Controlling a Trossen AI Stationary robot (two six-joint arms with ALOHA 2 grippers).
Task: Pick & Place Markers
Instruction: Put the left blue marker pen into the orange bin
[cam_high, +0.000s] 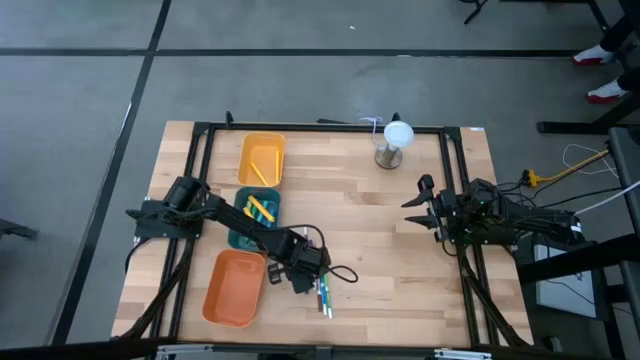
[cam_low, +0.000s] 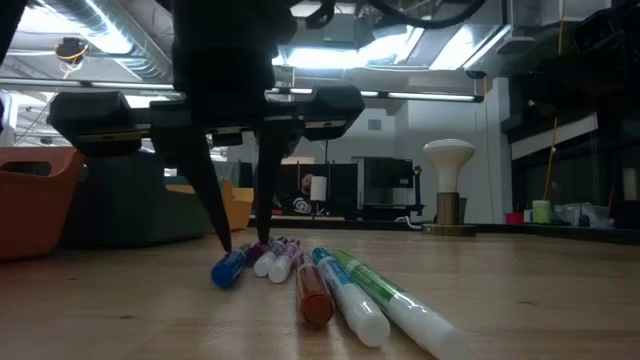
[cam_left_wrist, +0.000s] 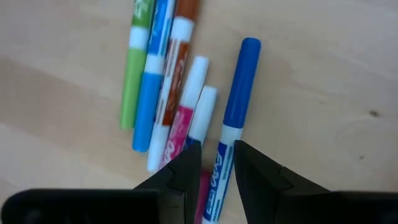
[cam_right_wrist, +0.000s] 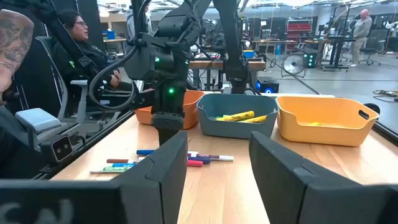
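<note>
— Which one is it going for?

— The blue marker (cam_left_wrist: 235, 118). The left claw (cam_left_wrist: 216, 163) is down over the loose markers (cam_high: 324, 293) at the near edge of the desk (cam_high: 370, 250), its fingers spread with the blue marker's barrel between them. From the level view the tips (cam_low: 222, 232) look to be touching or just off the wood; I can't tell which.

— Holding it?

— Not as far as I can see; there's a gap on both sides. I'd say it needs to pinch now, squarely across the barrel.

— What could spoil it?

— The pink marker (cam_left_wrist: 178, 127) lies just beside the blue one, right under one finger. If that finger catches it, two come up, or the blue one rolls away. I'd want that finger down in the gap between the two before squeezing.

— Then where?

— Probably one of the trays to the left: the teal tray (cam_high: 240, 222) already holds yellow markers (cam_right_wrist: 239, 116), with a yellow tray (cam_high: 262, 157) farther off and an orange tray (cam_high: 234, 287) nearer. Which one takes blue, I can't say.

— The other arm?

— The right claw (cam_high: 418, 205) waits spread, well away on the right.
</note>
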